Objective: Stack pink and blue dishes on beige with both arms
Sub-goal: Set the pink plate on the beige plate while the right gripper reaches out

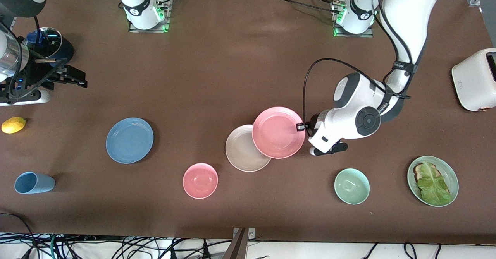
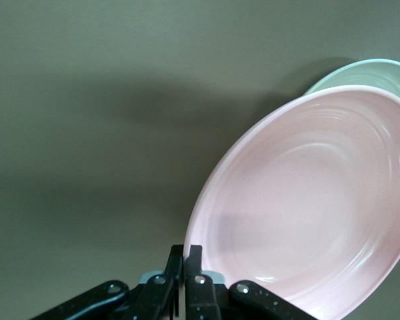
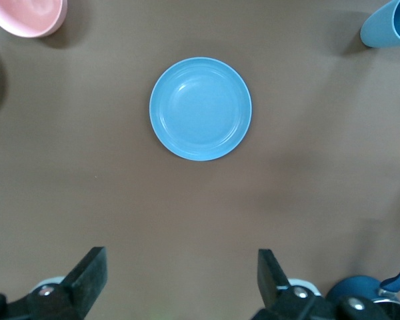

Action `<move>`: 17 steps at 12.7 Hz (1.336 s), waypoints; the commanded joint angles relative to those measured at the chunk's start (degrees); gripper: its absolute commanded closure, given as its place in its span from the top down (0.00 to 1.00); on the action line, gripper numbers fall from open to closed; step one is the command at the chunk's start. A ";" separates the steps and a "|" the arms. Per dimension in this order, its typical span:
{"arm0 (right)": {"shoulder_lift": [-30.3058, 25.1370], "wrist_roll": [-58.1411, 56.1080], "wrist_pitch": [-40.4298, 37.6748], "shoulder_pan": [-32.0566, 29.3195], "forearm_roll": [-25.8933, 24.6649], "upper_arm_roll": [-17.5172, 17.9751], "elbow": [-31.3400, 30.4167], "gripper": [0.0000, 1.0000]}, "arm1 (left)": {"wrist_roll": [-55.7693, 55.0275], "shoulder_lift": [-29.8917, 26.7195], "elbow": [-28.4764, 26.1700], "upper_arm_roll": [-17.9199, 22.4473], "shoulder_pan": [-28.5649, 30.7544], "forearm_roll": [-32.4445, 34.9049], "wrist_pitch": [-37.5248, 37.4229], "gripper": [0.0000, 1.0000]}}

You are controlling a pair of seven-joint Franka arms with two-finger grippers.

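My left gripper (image 1: 301, 127) (image 2: 185, 250) is shut on the rim of the pink plate (image 1: 277, 132) (image 2: 313, 200). That plate hangs tilted and overlaps the edge of the beige plate (image 1: 242, 150) (image 2: 367, 70), which lies flat on the table and is partly covered. I cannot tell whether the two plates touch. The blue plate (image 1: 130, 140) (image 3: 201, 109) lies alone toward the right arm's end of the table. High over the table at that same end, my right gripper (image 1: 77, 77) (image 3: 180, 267) is open with nothing between its fingers.
A pink bowl (image 1: 200, 180) (image 3: 27, 13) sits nearer the camera than the beige plate. Also nearby are a blue cup (image 1: 34, 182) (image 3: 387, 23), a lemon (image 1: 13, 125), a green bowl (image 1: 351, 186), a green plate (image 1: 410, 181) with lettuce and toast, and a toaster (image 1: 474, 79).
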 commanded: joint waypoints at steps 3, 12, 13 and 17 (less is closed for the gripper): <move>6.48 -2.34 4.75 -0.61 -1.26 0.16 0.94 1.00 | -6.39 5.30 4.70 6.90 -9.96 -0.22 7.56 0.00; 21.51 -2.34 21.08 -3.68 -0.91 0.16 0.94 0.99 | -10.44 10.49 10.67 10.42 -14.71 -0.05 9.34 0.99; 23.09 -2.34 24.07 -4.03 -0.82 0.16 0.94 0.99 | -10.53 10.14 10.67 10.60 -14.71 0.04 9.25 1.00; 28.90 -2.43 30.15 -5.00 -0.47 0.24 -0.03 0.99 | -10.35 7.68 10.41 10.60 -12.44 3.47 5.48 1.00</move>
